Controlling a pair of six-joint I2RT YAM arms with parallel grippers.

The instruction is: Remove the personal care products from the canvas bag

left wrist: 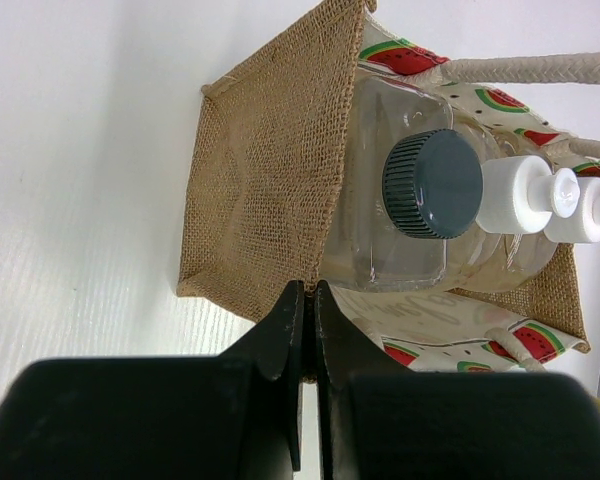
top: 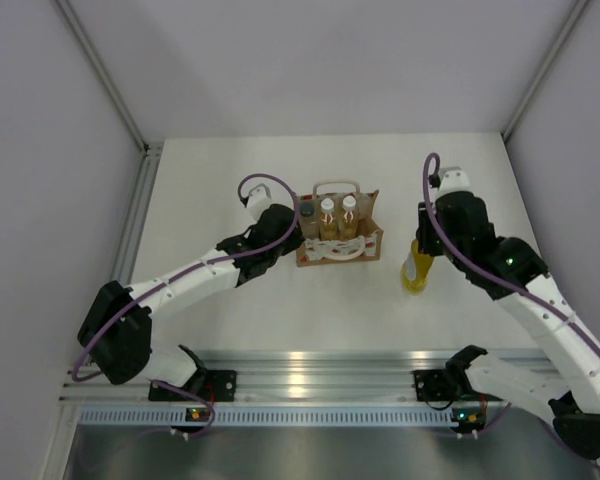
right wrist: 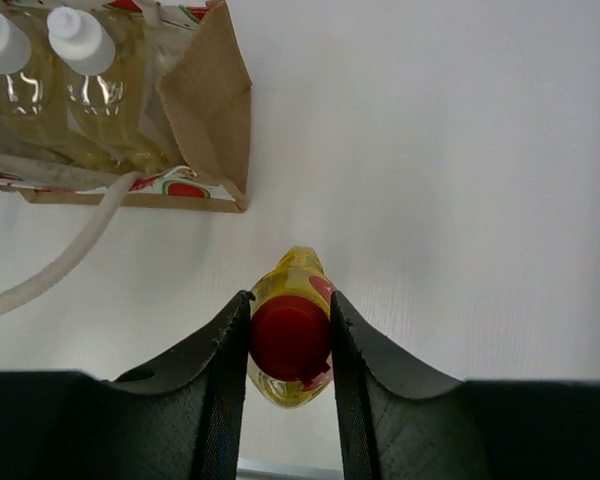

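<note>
Black fingers of the right claw (right wrist: 289, 297) sit closest in the right wrist view, closed on either side of the yellow bottle (right wrist: 292, 268) just under its red cap (right wrist: 290, 338). From above, that bottle (top: 416, 272) hangs slightly tilted under the claw, to the right of the canvas bag (top: 340, 250) and clear of it. Whether its base touches the white desk (top: 230, 310) I cannot tell.

Just past the bottle, 1 white loop handle (right wrist: 60, 260) trails from the bag onto the desk.

On the other side, the left claw (left wrist: 308, 290) is fully closed, its 2 fingers pressed together. Their tips meet the near rim of the bag at its left end. Whether any cloth is pinched between them I cannot tell.

Beyond those tips the bag stands upright with 3 bottles in a row inside. Nearest is the clear bottle (left wrist: 380, 235) with its dark grey cap (left wrist: 432, 184). After it come the 2 amber bottles (top: 327, 222) with white caps (left wrist: 515, 195).
</note>
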